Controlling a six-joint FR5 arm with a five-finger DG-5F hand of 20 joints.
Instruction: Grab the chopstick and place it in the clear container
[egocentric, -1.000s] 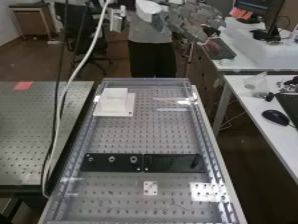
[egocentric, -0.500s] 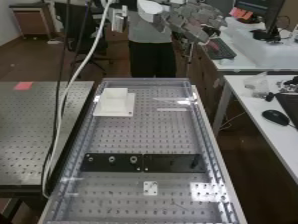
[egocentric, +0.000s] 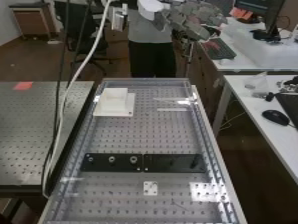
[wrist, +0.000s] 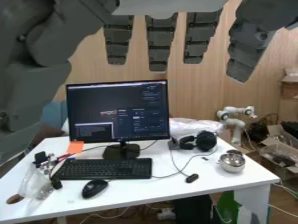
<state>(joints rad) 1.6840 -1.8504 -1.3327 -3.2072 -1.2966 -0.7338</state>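
High above the bench's far end, the hand (egocentric: 194, 19) is at the top of the high view, away from the bench surface. Straight, spread fingers of the hand (wrist: 159, 45) hang down in the wrist view, with nothing held between them. Two thin pale streaks (egocentric: 172, 109) lie near the far right of the bench; I cannot tell whether either is a chopstick or glare. A small clear container-like thing (egocentric: 255, 82) stands among clutter on the right-hand white table, its shape hard to make out.
A white block on a square base (egocentric: 114, 102) stands at the bench's far left. Black plates (egocentric: 143, 163) cross the bench's middle. A monitor (wrist: 119, 111), a keyboard (wrist: 105, 169) and a metal bowl (wrist: 232, 161) stand on a white table. A cable (egocentric: 65, 95) hangs at the left.
The hand has stayed almost where it was in the high view. Things on the bench have not moved.
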